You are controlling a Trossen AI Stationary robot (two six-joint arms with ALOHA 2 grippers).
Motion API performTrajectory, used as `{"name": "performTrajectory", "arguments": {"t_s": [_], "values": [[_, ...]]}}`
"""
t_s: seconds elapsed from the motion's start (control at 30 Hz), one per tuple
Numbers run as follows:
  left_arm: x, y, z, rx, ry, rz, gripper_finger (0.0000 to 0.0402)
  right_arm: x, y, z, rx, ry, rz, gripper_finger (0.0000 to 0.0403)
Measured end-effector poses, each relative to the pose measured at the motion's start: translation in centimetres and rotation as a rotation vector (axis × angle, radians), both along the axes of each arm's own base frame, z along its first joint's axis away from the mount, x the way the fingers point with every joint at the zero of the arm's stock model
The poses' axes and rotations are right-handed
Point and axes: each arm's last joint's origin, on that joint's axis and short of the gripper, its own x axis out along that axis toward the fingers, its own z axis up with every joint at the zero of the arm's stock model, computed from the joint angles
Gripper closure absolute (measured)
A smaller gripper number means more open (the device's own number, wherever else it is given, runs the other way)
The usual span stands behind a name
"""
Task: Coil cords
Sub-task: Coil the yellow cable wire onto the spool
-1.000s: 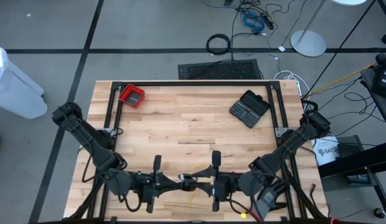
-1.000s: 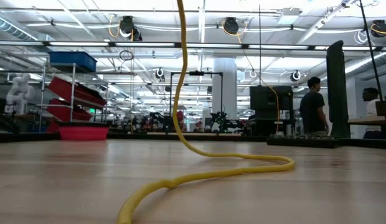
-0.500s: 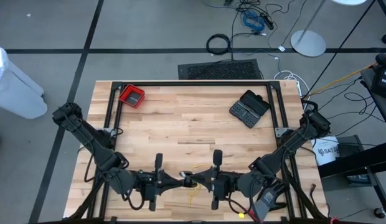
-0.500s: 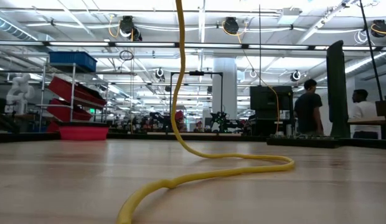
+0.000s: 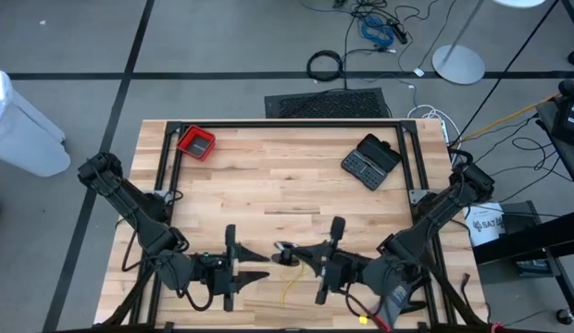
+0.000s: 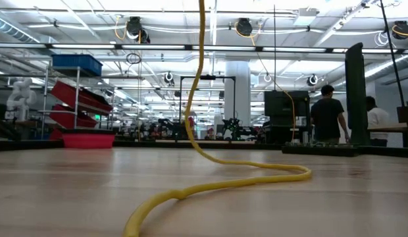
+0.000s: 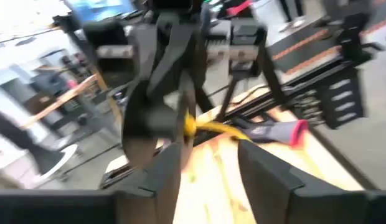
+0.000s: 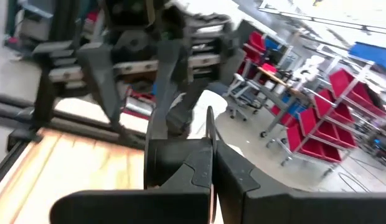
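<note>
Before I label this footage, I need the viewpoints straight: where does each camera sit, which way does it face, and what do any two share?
High view: overhead, straight down on the table; both arms, left gripper, right gripper.
Low view: table height, looking level into the room; yellow cord, no arm.
Left wrist view: looks past its own open fingers at the right gripper holding the yellow cord.
Right wrist view: looks past its own shut fingers at the left arm.
Shared: the yellow cord, in the low and left wrist views.
</note>
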Motion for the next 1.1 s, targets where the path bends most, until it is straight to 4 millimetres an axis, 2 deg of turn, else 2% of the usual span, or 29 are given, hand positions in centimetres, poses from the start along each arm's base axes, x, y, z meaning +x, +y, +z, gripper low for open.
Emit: {"name": "performTrajectory", "arguments": {"t_s": [0.2,0.4,0.7,0.87,1.1], "values": [[-0.1,0.0,0.5,-0.033,-0.044,0.049,0.0195,-2.7,0.1,2.2,0.041,-0.053,-0.081,0.0403],[0.7,-0.1,0.2,-0.099,-0.037,-0.057,0.0189,-4.4,0.2,3.4,0.046,-0.07,-0.1,0.0403],[4.9,-0.6,-3.9,-0.057,0.023,-0.164,0.0189,-4.5,0.3,3.5,0.037,-0.069,-0.096,0.0403],[6.7,-0.4,-6.0,0.022,0.058,-0.139,0.0189,-5.0,0.6,3.6,0.024,-0.064,-0.077,0.0403],[8.8,0.5,-8.5,-0.003,0.101,-0.096,0.0189,-6.8,1.0,4.6,0.026,-0.075,-0.031,0.0403]]}}
